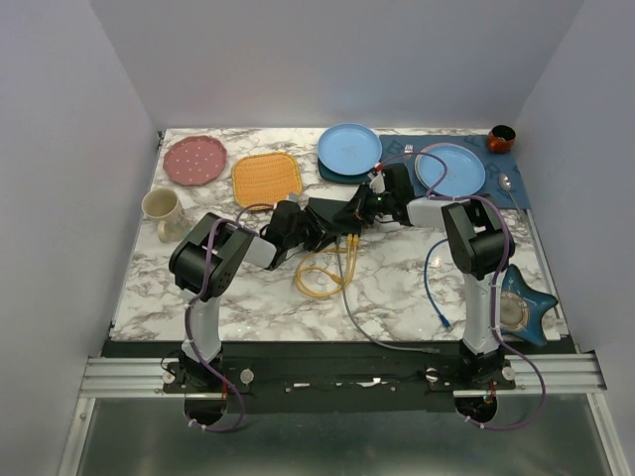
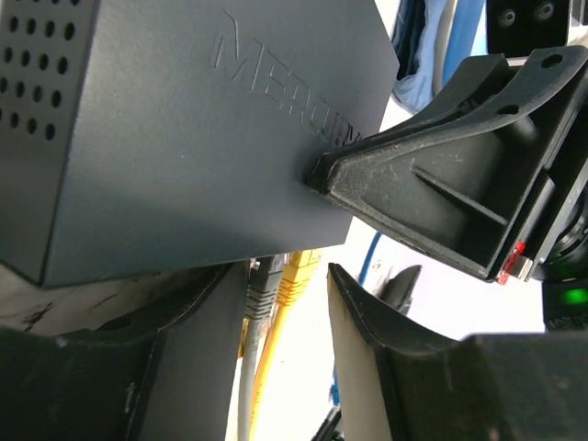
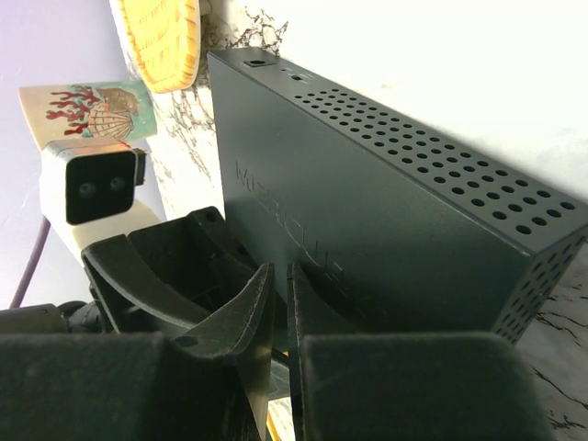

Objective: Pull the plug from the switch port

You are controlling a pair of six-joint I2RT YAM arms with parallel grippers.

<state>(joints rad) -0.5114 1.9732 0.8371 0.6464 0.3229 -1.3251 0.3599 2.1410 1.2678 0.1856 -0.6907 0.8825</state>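
Note:
The black switch (image 1: 330, 214) lies mid-table, tilted; it also shows in the left wrist view (image 2: 184, 138) and the right wrist view (image 3: 386, 220). A grey plug (image 2: 261, 285) and a yellow plug (image 2: 299, 271) sit in its sockets along the lower edge. My left gripper (image 2: 280, 272) is open and straddles both plugs, the grey one close to its left finger (image 2: 184, 349). My right gripper (image 3: 280, 268) is shut, its tips pressed on the switch's top face beside the embossed logo. In the top view, the left gripper (image 1: 301, 230) and the right gripper (image 1: 361, 206) meet at the switch.
A yellow cable coil (image 1: 321, 275) and a grey cable (image 1: 362, 325) trail toward the front edge. A loose blue cable (image 1: 435, 288) lies right. Pink plate (image 1: 195, 159), orange woven mat (image 1: 266, 178), blue plates (image 1: 349, 147), cup (image 1: 162, 210), brown bowl (image 1: 501, 137), star dish (image 1: 523, 302).

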